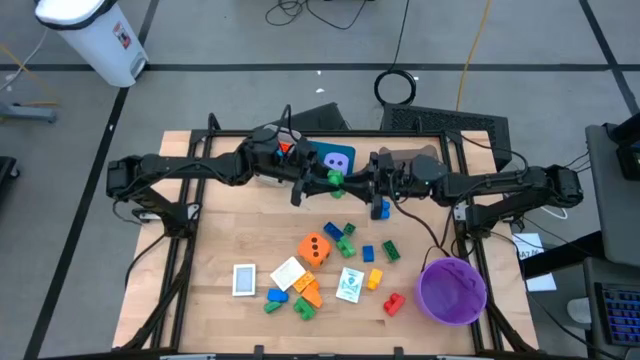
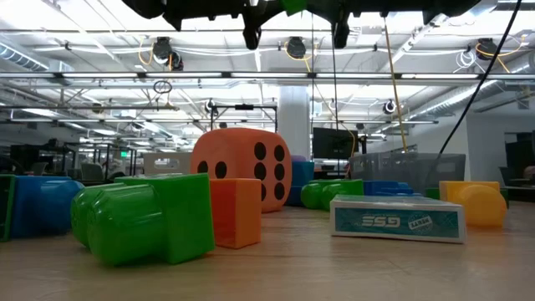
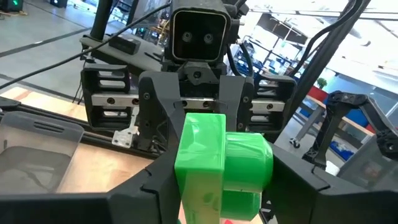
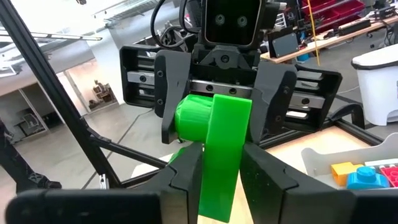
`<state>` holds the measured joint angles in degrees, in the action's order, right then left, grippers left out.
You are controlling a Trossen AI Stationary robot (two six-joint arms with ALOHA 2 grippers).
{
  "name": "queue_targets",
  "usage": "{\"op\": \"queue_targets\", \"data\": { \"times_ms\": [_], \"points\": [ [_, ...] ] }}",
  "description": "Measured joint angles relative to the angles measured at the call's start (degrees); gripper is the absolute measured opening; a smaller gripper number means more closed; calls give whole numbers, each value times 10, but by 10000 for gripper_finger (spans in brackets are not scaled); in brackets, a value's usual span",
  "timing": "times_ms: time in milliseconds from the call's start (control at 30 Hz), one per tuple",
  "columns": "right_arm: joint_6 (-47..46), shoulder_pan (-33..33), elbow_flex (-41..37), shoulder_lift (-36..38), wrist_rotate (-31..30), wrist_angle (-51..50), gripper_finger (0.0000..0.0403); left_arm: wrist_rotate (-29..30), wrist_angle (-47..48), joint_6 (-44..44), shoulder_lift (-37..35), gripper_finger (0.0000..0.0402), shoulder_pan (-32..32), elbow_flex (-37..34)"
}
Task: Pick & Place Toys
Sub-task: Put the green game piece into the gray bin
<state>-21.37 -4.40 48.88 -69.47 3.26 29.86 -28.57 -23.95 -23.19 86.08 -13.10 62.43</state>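
Note:
A green brick (image 1: 335,178), a flat plate with a round stub on one side, hangs high above the table's far middle. My left gripper (image 1: 326,180) reaches it level from the left and my right gripper (image 1: 349,181) level from the right. The two face each other, both shut on the brick. On the table lie an orange die (image 1: 315,248), white picture cards (image 1: 244,280) and several small bricks (image 1: 345,238). A purple die (image 1: 338,160) sits in a tray at the far edge. My left gripper pinches the green brick (image 3: 221,168) between its two fingers (image 3: 155,180), one on the plate side and one on the stub's end (image 3: 258,165). The fingers come level from the table's left. The brick is lifted clear of the table. My right gripper pinches the brick's flat plate (image 4: 222,155) between its two fingers (image 4: 186,177), near the plate's lower part. It comes level from the table's right. The round stub (image 4: 191,115) sticks out sideways beyond the fingers, between the left gripper's fingers.
A round purple bowl (image 1: 452,290) stands at the near right. Trays line the far edge, one of them (image 4: 357,171) holding yellow, blue and red bricks. A blue brick (image 1: 381,209) lies under the right arm. Bare wood shows at the near left.

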Motion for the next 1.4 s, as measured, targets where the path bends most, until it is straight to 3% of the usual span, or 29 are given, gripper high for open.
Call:
{"op": "queue_targets", "data": {
  "times_ms": [600, 1033, 1200, 1400],
  "points": [
    [-23, -10, 0, 11, 30, -1, 127, -32, -24, -3, 2, 180, -21, -1],
    [-19, -59, -1, 66, 31, -73, 128, -58, -7, 4, -27, 171, -72, 20],
    [-17, -66, -1, 73, 30, -93, 128, -49, 149, 81, -48, 173, -109, 53],
    [-15, -66, 0, 75, 30, -126, 128, 58, 411, 204, -65, 176, -163, 83]
  ]
}}
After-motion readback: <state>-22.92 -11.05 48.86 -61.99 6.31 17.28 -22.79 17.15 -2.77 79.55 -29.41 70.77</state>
